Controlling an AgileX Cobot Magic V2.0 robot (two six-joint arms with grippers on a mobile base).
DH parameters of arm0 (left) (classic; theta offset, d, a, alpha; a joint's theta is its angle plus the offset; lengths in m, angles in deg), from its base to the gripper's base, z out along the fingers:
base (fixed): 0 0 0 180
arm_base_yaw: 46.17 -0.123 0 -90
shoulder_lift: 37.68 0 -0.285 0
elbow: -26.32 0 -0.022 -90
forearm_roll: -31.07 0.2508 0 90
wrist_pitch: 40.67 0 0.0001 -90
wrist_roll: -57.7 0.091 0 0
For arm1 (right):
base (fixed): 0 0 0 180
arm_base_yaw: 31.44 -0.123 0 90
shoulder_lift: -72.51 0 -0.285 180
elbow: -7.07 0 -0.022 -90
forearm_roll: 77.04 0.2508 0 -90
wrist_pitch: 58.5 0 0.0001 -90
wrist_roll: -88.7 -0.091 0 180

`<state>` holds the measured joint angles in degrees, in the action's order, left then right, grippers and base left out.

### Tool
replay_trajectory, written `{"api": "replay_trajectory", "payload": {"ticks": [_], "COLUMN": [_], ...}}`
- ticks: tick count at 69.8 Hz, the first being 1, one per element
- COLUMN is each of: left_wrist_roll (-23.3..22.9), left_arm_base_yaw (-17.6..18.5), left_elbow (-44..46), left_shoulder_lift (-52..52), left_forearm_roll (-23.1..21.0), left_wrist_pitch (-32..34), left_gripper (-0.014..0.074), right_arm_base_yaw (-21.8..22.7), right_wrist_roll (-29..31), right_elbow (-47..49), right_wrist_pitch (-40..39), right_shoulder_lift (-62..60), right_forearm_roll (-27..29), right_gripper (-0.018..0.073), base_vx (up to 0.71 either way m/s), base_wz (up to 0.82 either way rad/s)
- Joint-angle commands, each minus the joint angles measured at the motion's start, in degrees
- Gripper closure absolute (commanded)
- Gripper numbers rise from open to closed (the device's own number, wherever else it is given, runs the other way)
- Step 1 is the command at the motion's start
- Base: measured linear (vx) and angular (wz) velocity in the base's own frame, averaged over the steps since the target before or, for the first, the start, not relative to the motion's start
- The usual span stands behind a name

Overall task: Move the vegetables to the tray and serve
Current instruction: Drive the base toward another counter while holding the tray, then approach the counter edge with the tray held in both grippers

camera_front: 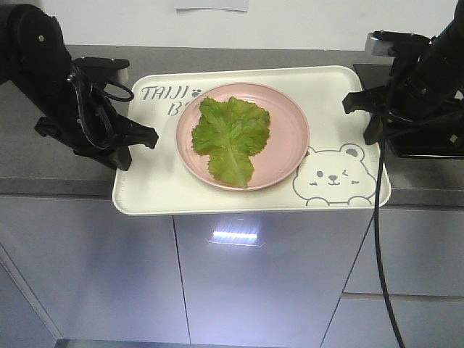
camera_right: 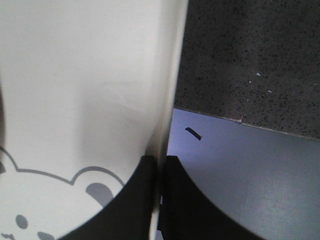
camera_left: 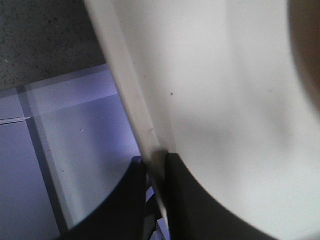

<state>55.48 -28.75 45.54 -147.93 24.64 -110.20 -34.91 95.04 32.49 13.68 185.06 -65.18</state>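
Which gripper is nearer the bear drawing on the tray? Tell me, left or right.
Right. The right gripper clamps the cream tray on its right rim, beside the bear drawing; the left gripper clamps the opposite rim, beyond the pink plate.

Grey lettering (camera_front: 165, 93) reading "TAIJI" is showing on the cream tray (camera_front: 156, 190), just beyond the left end effector (camera_front: 142, 145). A second line beginning "B" is running under the pink plate (camera_front: 291, 148), its remainder hidden.
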Motion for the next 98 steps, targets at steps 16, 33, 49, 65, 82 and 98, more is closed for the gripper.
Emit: {"api": "replay_trajectory", "payload": {"ticks": [16,33,49,65,82,98], "left_wrist_roll": [1.4,1.4,1.4,1.4,1.4,1.4], "left_arm_base_yaw": [0.9,0.9,0.9,0.9,0.9,0.9], "left_elbow": [1.8,1.8,1.8,1.8,1.8,1.8], "left_shoulder_lift": [3.4,3.4,3.4,3.4,3.4,3.4], "left_forearm_roll": [-4.0,-4.0,-4.0,-4.0,-4.0,-4.0], "left_wrist_pitch": [2.8,2.8,2.8,2.8,2.8,2.8], "left_gripper": [0.0602,0.0602,0.0602,0.0602,0.0602,0.0602], "right_arm_base_yaw": [-0.4,-0.4,-0.4,-0.4,-0.4,-0.4], "right_wrist_roll": [1.4,1.4,1.4,1.4,1.4,1.4], "right_elbow": [1.6,1.6,1.6,1.6,1.6,1.6], "right_wrist_pitch": [1.3,1.3,1.3,1.3,1.3,1.3], "right_shoulder_lift": [-3.3,-3.3,-3.3,-3.3,-3.3,-3.3], "right_forearm_roll": [3.9,3.9,3.9,3.9,3.9,3.9], "right_gripper": [0.0569,0.0569,0.0569,0.0569,0.0569,0.0569], "base_vx": [0.06,0.06,0.06,0.06,0.06,0.06], "base_wz": [0.03,0.05,0.03,0.05,0.03,0.00]}}
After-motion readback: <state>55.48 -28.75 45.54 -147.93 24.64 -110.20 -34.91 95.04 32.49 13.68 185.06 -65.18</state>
